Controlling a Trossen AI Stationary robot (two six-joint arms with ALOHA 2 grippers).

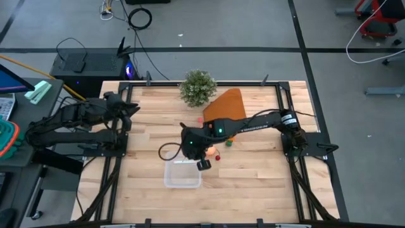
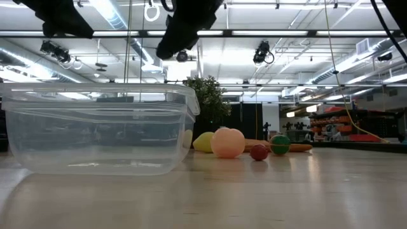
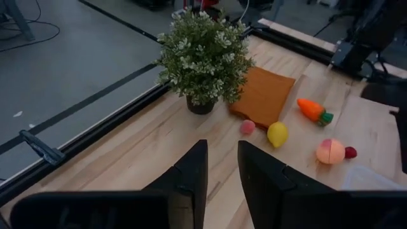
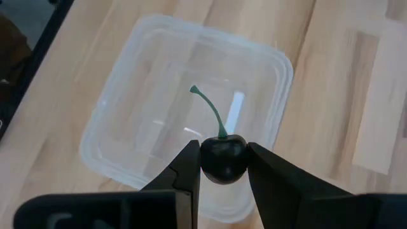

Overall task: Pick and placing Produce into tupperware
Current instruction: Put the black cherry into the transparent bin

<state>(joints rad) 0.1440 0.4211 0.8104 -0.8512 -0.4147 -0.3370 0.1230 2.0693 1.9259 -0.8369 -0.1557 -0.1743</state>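
Right gripper [image 4: 221, 166] pinches a dark cherry [image 4: 223, 158] above the tupperware [image 4: 191, 114]; the round fruit could slip or bounce out if released high.

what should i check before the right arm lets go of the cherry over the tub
1. Right tool shut on the dark round cherry with green stem: ok.
2. Cherry above the clear square plastic container, seen from the right wrist: ok.
3. Container empty: ok.
4. Height above the container floor: still high.
5. Left tool parked at the table's left edge, clear of the drop: ok.
6. Peach-pink ball and yellow lemon still outside, waiting: ok.
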